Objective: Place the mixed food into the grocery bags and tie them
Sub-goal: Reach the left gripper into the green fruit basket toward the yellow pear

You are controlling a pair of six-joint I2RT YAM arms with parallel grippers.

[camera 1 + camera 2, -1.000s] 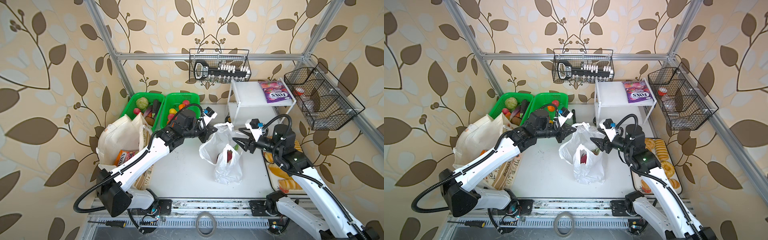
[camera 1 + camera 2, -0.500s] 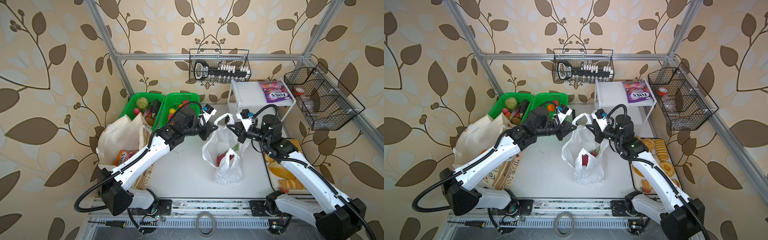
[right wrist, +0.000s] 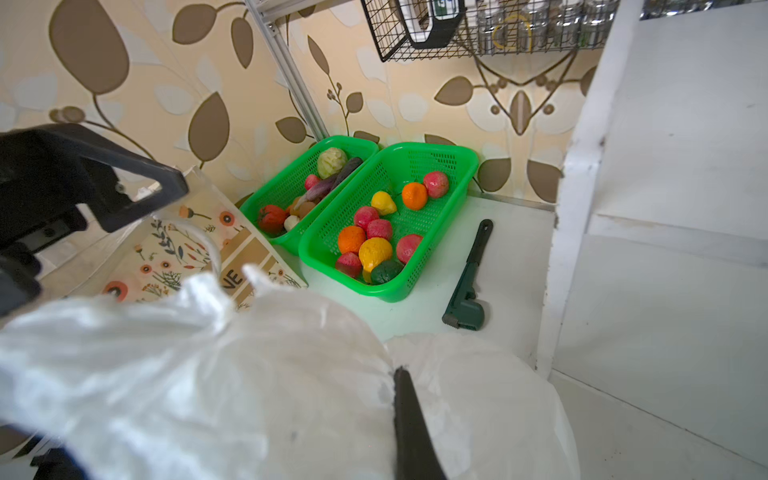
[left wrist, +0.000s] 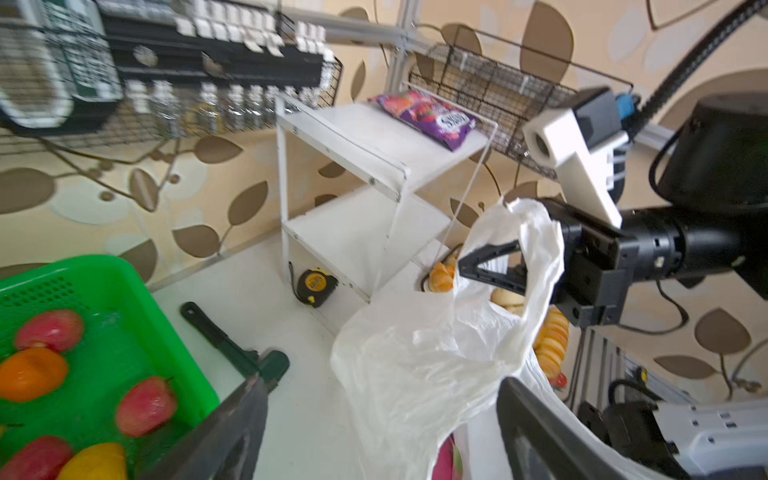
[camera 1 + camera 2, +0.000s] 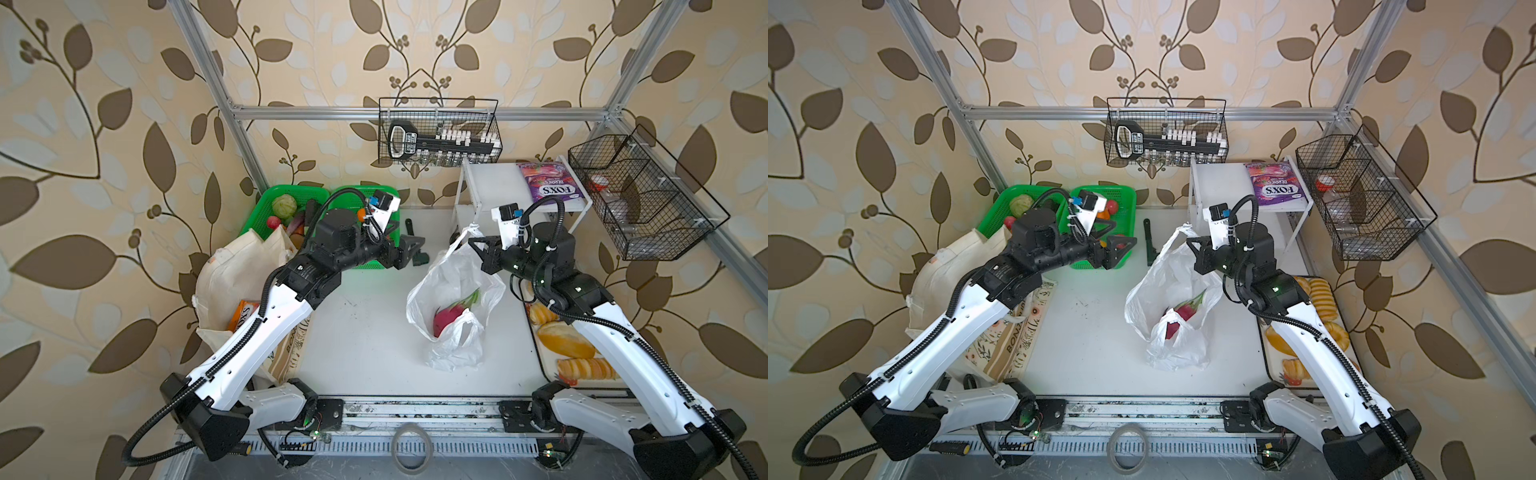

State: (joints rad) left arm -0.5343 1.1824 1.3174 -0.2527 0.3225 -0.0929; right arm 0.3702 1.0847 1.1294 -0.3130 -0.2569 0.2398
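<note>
**Bag handle clamped by right gripper; left gripper open beside fruit basket**

Right gripper point(image 5: 471, 243) is clamping, jaws closed, one loop handle point(image 4: 540, 249) of the white plastic bag point(image 5: 451, 270) and is holding that side up, so the mouth is gaping. Left gripper point(image 5: 401, 240) is hovering empty with jaws spread wide. It is clear of the bag, at the corner of the green fruit basket point(image 3: 469, 158) nearest to it.

The bag is standing right of the worktop's centre, with a pink dragon fruit point(image 5: 451, 316) lying inside. Loose fruits point(image 3: 374, 249) are sitting in the basket at the rear-left corner. The cream tote point(image 5: 237, 266), with an orange pouch point(image 5: 243, 313) in it, is slumping along the left edge. A purple packet point(image 5: 548, 185) is lying on the white shelf point(image 5: 486, 187) at the rear-right corner.

Judgement: the left arm is the nearer one to the fruits. The bag mouth is lying to its right, toward the right gripper, so the coming transfer is likely running from basket to bag.
</note>
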